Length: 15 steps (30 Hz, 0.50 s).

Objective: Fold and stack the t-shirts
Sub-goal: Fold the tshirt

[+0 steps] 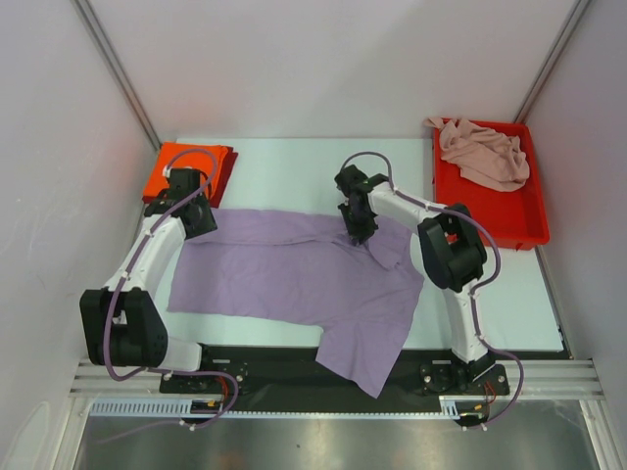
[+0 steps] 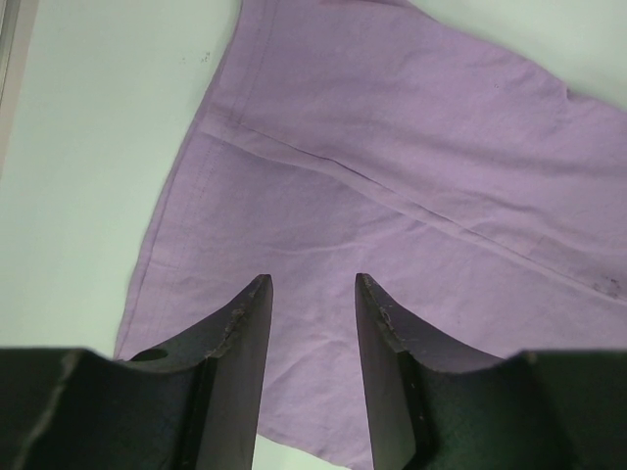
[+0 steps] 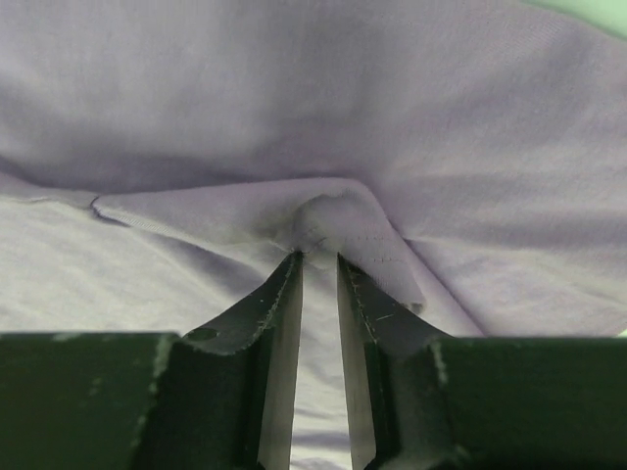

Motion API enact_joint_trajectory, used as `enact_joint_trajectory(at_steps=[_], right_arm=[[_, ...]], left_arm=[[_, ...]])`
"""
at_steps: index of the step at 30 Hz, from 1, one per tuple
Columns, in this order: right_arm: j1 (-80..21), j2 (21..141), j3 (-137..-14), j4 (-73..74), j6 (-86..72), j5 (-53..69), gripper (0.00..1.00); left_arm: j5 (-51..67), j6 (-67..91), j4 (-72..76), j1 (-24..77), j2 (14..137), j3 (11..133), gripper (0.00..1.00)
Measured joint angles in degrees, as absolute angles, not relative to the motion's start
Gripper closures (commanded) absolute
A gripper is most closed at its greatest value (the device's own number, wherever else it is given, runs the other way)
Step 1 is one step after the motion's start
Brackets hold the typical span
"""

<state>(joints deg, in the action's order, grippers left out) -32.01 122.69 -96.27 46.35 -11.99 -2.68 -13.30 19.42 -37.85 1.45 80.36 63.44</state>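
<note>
Two sets of jaws, both over the lavender t-shirt (image 1: 294, 269). Right jaws: narrow gap, tips at a raised pucker of cloth near the shirt's far edge. Pinching it or clear of it, cannot tell. Left jaws: parted, nothing between them, hovering over the shirt's left end by a stitched seam and the edge.

Shirt lies spread mostly flat across the middle of the worktop (image 1: 284, 166). One part trails over the near edge beside the right arm's base. Orange-red t-shirt (image 1: 186, 166) sits folded at the far left corner, just beyond the left arm. Pale pink t-shirt (image 1: 485, 152) lies crumpled in the red tray (image 1: 490, 223), far right.

Handling, my guess: thin, light, floppy cloth that will sag and drag. Not slippery, not fragile. Best taken at a hem or corner, one per arm, so the fold comes over square.
</note>
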Motion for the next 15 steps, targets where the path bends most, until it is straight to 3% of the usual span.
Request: enact_joint_trajectory(at_steps=[8,15], right_arm=[[-31.99,123.87,-96.9,46.37,-11.88,-3.79,0.76],[-31.99,124.18,-97.67,46.59,-11.79,-3.86,1.0]], left_arm=[[-13.3,19.42,-37.85,1.45,80.36,63.44,0.55],[-13.3,19.42,-37.87,1.45,80.36,63.42,0.55]])
